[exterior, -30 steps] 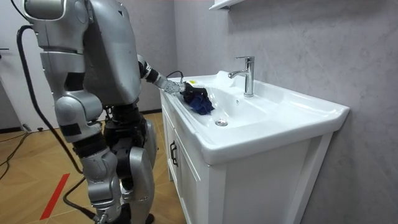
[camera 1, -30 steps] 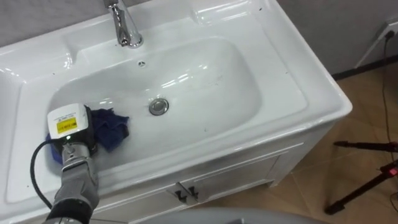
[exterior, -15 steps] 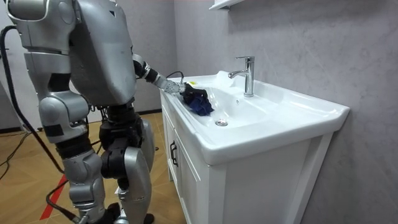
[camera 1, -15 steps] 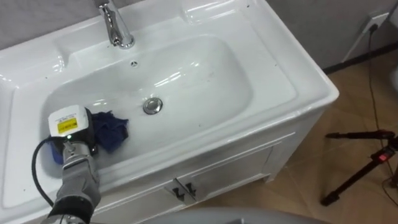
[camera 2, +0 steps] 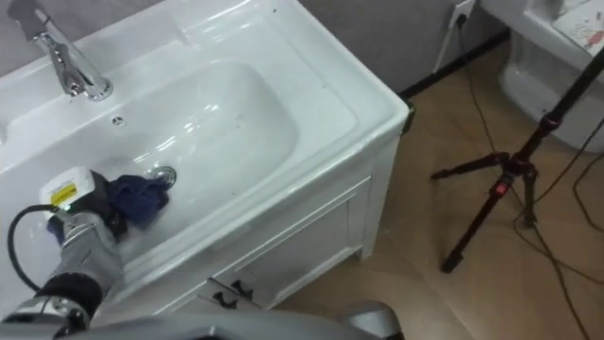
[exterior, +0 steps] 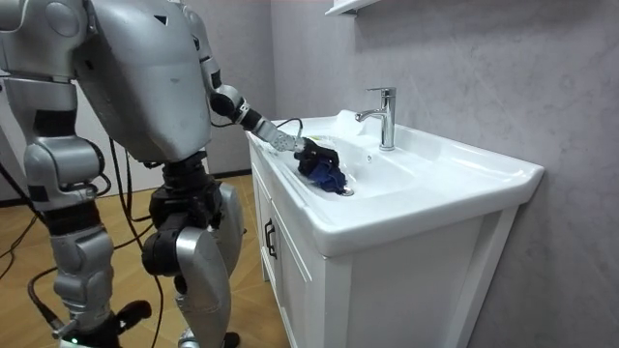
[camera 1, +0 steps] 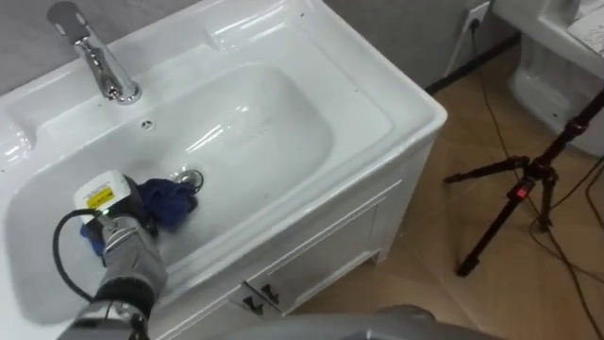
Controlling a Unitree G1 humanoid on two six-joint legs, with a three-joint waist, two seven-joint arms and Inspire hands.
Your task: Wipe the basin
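The white basin [camera 1: 283, 142] is set in a white vanity top, with a chrome tap [camera 1: 99, 61] at the back and a round drain [camera 1: 192, 177] in the bottom. A crumpled dark blue cloth [camera 1: 168, 203] lies in the bowl right beside the drain. My left hand [camera 1: 106, 200] rests on the cloth's left part, its dark fingers curled over the bunched cloth [exterior: 327, 174] in the room view. My left arm reaches over the front rim. My right arm hangs at my side at the room view's left.
The vanity has cabinet doors with dark handles [camera 1: 257, 300] below the front rim. A black tripod [camera 1: 514, 194] stands on the wooden floor to the right, with cables and a white fixture [camera 1: 566, 57] beyond it. I stand at the basin's front left corner.
My left hand has slid the cloth along the bowl's bottom up to the drain. My body has shifted toward the room view's left, and the eye view has swung right.
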